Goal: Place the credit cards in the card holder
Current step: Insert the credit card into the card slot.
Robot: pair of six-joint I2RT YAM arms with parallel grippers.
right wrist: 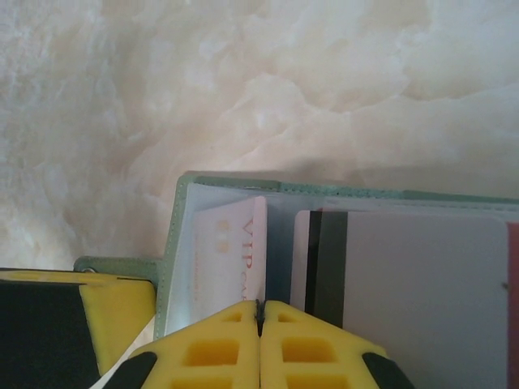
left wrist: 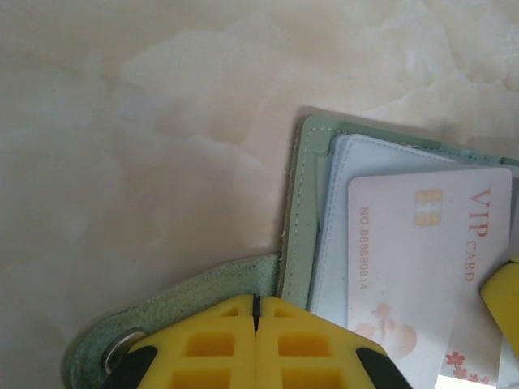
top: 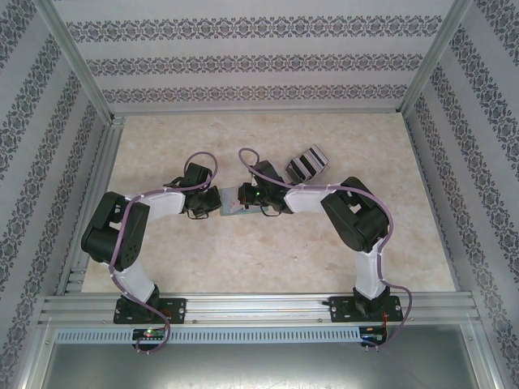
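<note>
The pale green card holder (top: 235, 204) lies open on the marble table between both arms. In the left wrist view its rim (left wrist: 302, 211) and snap strap (left wrist: 186, 304) show. My left gripper (left wrist: 256, 301) is shut, tips over the strap; whether they touch it I cannot tell. A white VIP card (left wrist: 413, 267) sits partly in a clear pocket. In the right wrist view that VIP card (right wrist: 227, 251) tilts up and my right gripper (right wrist: 260, 306) is shut on its edge. Beside it, a card with a black stripe (right wrist: 405, 275) lies in the other side of the holder (right wrist: 174, 243).
More cards (top: 306, 164) lie fanned at the back right of the table (top: 243, 259). An aluminium frame (top: 259, 306) and patterned walls enclose it. The left gripper (top: 212, 203) and right gripper (top: 258, 203) sit close together at the holder.
</note>
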